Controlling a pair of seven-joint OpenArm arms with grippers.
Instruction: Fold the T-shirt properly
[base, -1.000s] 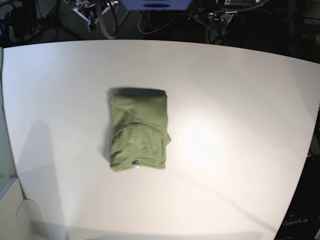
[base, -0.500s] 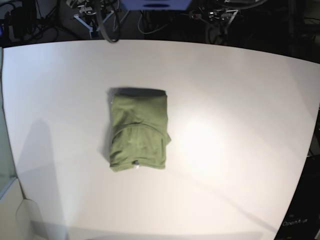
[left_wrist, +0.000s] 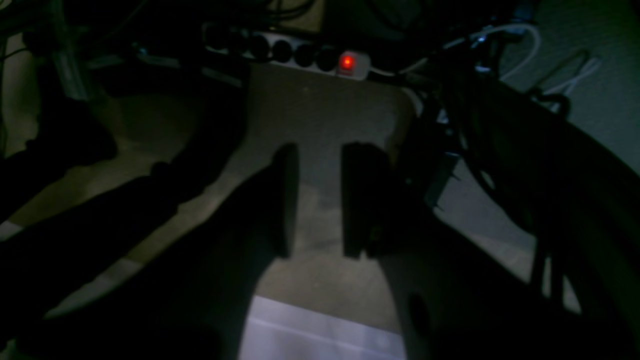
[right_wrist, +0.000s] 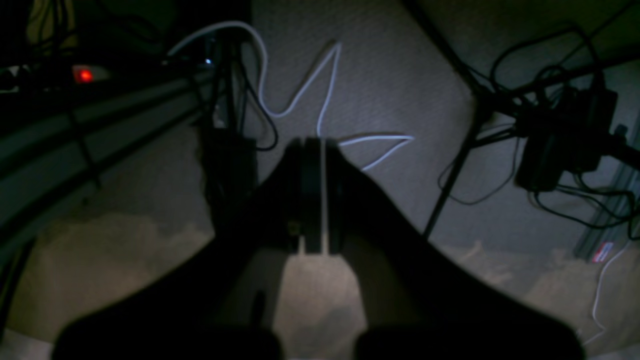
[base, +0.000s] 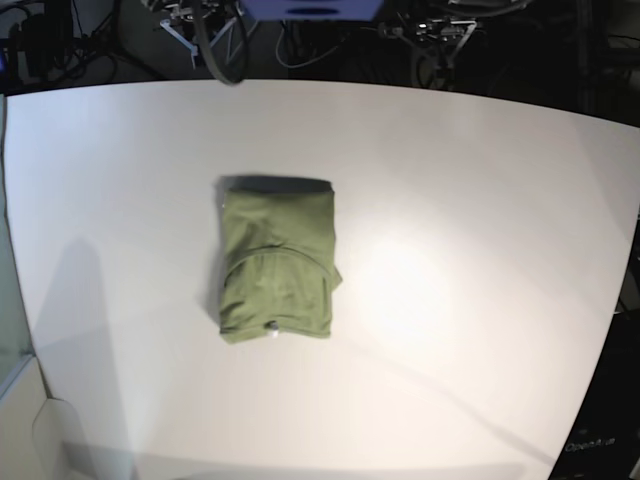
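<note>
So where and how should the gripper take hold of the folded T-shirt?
Probably the T-shirt's straight far edge, away from the tag, coming from the arms' side: it looks like a smooth fold, whereas the near edge carries the tag and collar and could come apart.

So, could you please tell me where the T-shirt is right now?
In the base view, the folded T-shirt lies left of centre on the white table, its small white tag at the edge nearest the bottom.
</note>
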